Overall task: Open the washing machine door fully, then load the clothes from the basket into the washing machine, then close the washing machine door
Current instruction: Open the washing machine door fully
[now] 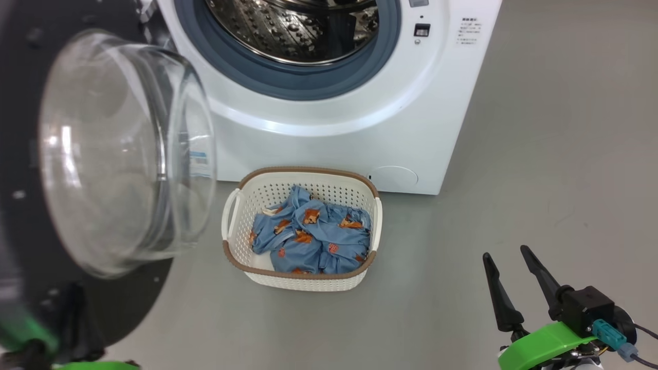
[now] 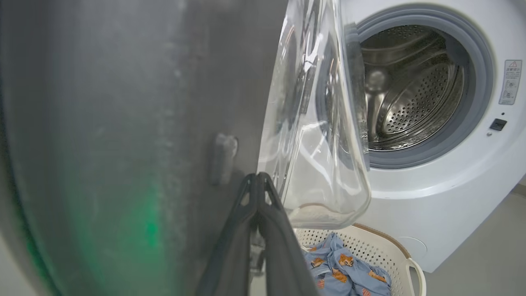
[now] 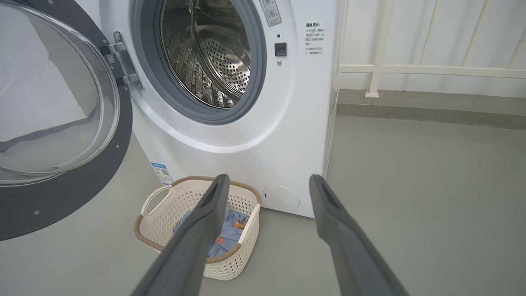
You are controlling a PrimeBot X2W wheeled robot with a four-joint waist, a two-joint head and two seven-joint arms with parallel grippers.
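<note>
- Large round glossy black door (image 1: pixel 118 154) w/ clear bulging glass bowl: swung open, left of big white front-loading washer (image 1: pixel 360 128).
- Small cream perforated plastic basket (image 1: pixel 308 281): on grey floor (image 1: pixel 540 180) just in front of washer, light blue animal-print clothes (image 1: pixel 313 236) bundled inside.
- L gripper (image 2: pixel 257 176): fingers pressed together, nothing btwn, tips at door's dark inner face.
- R gripper (image 1: pixel 505 253): fingers spread, empty, well right of basket.
</note>
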